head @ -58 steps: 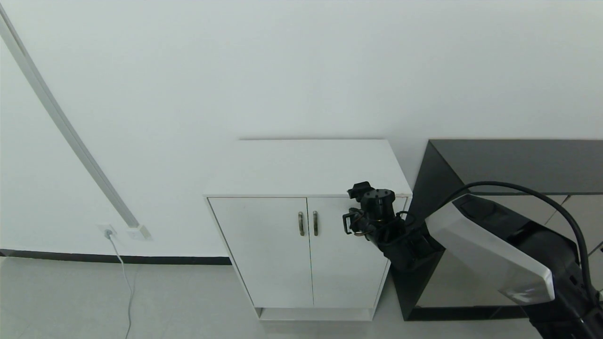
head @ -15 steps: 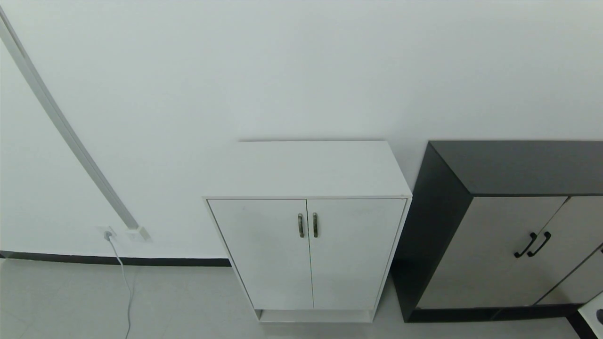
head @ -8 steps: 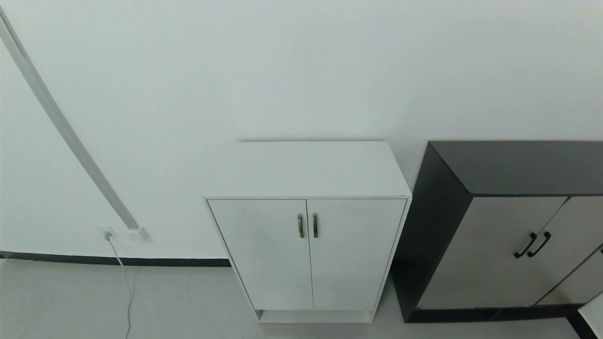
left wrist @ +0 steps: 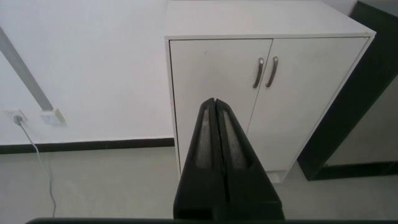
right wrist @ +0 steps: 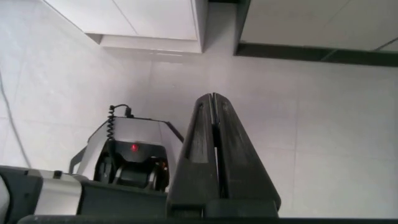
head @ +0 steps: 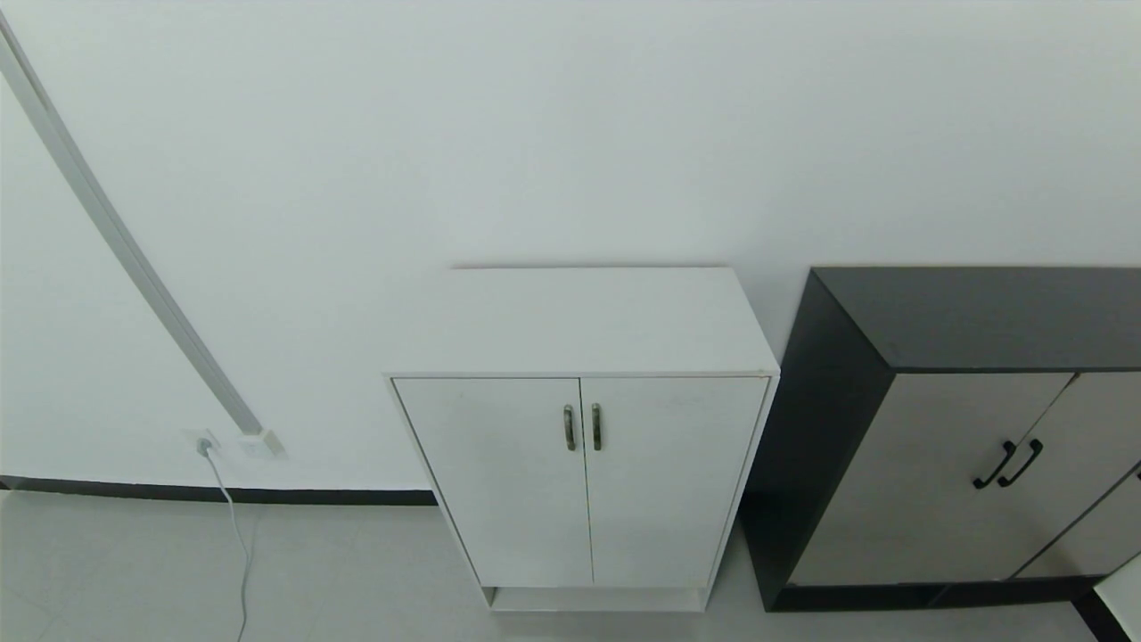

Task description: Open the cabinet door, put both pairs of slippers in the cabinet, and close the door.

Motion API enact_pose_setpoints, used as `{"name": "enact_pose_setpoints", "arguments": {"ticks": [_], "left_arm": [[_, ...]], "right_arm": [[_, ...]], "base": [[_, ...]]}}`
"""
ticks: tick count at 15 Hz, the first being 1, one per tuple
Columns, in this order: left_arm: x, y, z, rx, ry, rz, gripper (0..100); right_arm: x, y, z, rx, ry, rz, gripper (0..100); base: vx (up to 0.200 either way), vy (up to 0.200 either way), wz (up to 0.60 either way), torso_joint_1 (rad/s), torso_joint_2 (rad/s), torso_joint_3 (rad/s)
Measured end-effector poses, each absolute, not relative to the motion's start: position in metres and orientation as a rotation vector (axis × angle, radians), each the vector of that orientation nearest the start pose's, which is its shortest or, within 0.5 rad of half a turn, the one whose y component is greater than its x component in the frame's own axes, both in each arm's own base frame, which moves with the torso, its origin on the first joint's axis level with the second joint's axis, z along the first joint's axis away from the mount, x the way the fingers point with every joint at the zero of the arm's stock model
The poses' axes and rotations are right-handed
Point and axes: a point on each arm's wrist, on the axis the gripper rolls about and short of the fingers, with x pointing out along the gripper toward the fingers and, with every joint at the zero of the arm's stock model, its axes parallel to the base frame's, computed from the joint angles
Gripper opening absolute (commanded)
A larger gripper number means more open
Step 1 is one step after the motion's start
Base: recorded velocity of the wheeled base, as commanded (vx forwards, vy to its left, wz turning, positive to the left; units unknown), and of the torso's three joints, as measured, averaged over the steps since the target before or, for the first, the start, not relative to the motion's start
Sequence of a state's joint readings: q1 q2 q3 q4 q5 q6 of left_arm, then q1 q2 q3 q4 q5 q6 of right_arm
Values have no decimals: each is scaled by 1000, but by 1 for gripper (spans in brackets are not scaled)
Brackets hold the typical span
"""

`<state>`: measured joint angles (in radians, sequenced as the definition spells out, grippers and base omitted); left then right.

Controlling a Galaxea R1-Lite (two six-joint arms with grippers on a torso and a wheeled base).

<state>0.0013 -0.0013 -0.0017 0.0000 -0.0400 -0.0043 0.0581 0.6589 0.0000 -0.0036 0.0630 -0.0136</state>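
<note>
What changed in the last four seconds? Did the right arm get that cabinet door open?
The right arm pulled away from the right door of the white cabinet, back toward the robot's right; the right gripper now hangs shut over the floor. Nothing was grasped or released. Both doors stayed shut; the left gripper is shut too.

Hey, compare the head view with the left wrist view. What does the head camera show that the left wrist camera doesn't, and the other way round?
Head view, not left wrist: the pair of black handles on the grey doors of the dark cabinet.
Left wrist view, not head: the left gripper, its black fingers pressed together.
Shared: the white two-door cabinet with both doors closed, its metal handles, the wall socket and the grey cable.
</note>
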Motion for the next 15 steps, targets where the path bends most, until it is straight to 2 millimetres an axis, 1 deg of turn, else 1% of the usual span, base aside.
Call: {"name": "enact_pose_setpoints", "arguments": {"ticks": [3, 6, 9, 15], "left_arm": [[-23, -1, 76, -4, -3, -39, 0], [-23, -1, 76, -4, -3, -40, 0], [-23, -1, 76, -4, -3, -38, 0], [-23, -1, 76, -4, -3, -39, 0]], "right_arm": [[27, 3, 74, -4, 645, 108, 0], [25, 1, 75, 14, 618, 51, 0], [19, 1, 77, 19, 530, 20, 0], [2, 1, 79, 8, 310, 12, 0]], "base": [[0, 0, 0, 0, 0, 0], [0, 0, 0, 0, 0, 0], [0, 0, 0, 0, 0, 0], [0, 0, 0, 0, 0, 0]]}}
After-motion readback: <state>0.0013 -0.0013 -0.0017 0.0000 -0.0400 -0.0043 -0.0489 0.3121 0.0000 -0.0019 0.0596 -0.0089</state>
